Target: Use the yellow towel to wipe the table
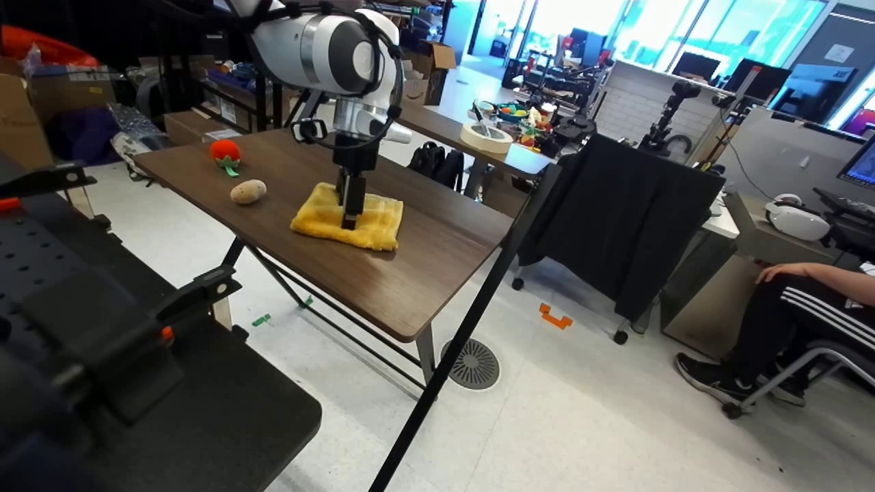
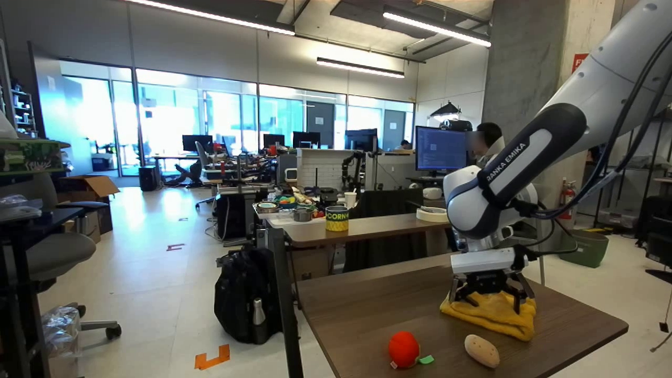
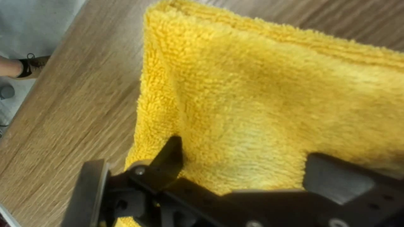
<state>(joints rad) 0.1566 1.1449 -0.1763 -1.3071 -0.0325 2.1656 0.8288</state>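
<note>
In an exterior view, bright, bluish glass panes point(image 2: 168, 115) run below a pale wall point(image 2: 194, 47) from ten o'clock round to one, under lit ceiling strips point(image 2: 210, 17) at eleven, twelve and one. A concrete column point(image 2: 525, 63) rises at two, a grey office chair point(image 2: 60, 254) stands near nine, and orange tape point(image 2: 212, 358) marks the light floor point(image 2: 157, 294) at seven. In an exterior view, glaring windows point(image 1: 567, 20) show at one, a white brick-patterned partition point(image 1: 632, 96) at two. Black cloth point(image 1: 608, 225) at three hangs above casters point(image 1: 621, 337); a round drain cover point(image 1: 473, 364) lies between five and six.
</note>
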